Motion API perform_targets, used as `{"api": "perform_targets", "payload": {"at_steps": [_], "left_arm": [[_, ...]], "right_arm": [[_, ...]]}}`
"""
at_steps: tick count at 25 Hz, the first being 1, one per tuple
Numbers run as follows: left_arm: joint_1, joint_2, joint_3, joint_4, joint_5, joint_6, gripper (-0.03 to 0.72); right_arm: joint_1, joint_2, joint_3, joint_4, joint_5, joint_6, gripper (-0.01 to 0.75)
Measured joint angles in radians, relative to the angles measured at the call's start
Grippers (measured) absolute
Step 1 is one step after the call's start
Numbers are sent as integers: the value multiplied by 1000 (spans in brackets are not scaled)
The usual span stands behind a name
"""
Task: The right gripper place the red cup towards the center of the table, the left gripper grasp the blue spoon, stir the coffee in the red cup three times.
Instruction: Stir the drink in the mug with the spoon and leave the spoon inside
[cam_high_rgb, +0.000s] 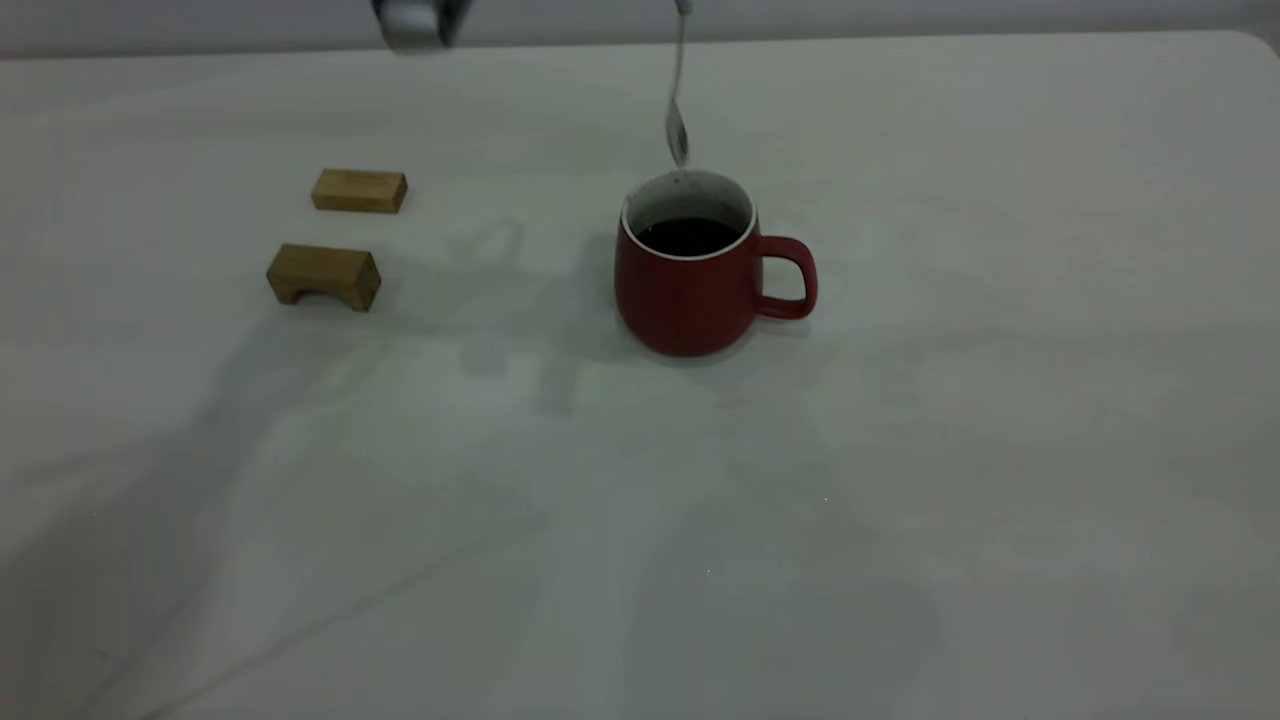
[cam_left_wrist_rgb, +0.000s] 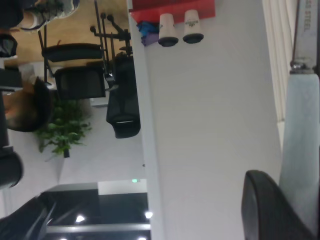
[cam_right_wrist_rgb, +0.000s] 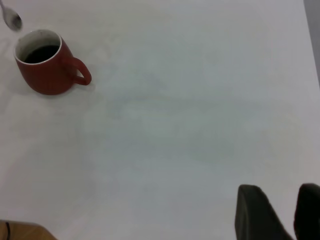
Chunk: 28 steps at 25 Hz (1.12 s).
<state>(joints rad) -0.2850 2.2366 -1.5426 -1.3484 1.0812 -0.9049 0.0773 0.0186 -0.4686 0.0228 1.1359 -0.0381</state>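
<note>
The red cup (cam_high_rgb: 700, 285) stands upright near the middle of the table (cam_high_rgb: 900, 500), handle pointing right, with dark coffee (cam_high_rgb: 688, 236) inside. The blue spoon (cam_high_rgb: 678, 130) hangs upright just above the cup's far rim, its bowl clear of the coffee. In the left wrist view my left gripper (cam_left_wrist_rgb: 295, 200) is shut on the spoon's pale blue handle (cam_left_wrist_rgb: 300, 135), and one black finger (cam_left_wrist_rgb: 267, 210) shows. In the exterior view only that arm's silver-grey box (cam_high_rgb: 420, 25) appears, at the top edge. My right gripper (cam_right_wrist_rgb: 280, 192) hovers well away from the cup (cam_right_wrist_rgb: 45, 65), open and holding nothing.
Two wooden blocks lie left of the cup, a flat one (cam_high_rgb: 359, 190) farther back and an arched one (cam_high_rgb: 323, 276) nearer. The table's far edge (cam_high_rgb: 900, 40) runs just behind the spoon. Bare tabletop stretches in front of and to the right of the cup.
</note>
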Motion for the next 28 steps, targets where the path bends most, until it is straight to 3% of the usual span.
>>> {"api": "perform_targets", "payload": {"at_steps": [8,13,18,23,28], "left_arm": [[-6,141,0,-92,-62,57,165],[-6,187,0,-97,-160,70,165],[-6,206,0,-151,-233,232,165],[-10,265,0,-313,-113,332,165],[-15,277,0,-267,-64,135,165]], "right_arm": [[0,0,0,0,0,0,226],[0,0,0,0,0,0,226],[0,0,0,0,0,0,226],[0,0,0,0,0,0,226],[0,0,0,0,0,0,226]]}}
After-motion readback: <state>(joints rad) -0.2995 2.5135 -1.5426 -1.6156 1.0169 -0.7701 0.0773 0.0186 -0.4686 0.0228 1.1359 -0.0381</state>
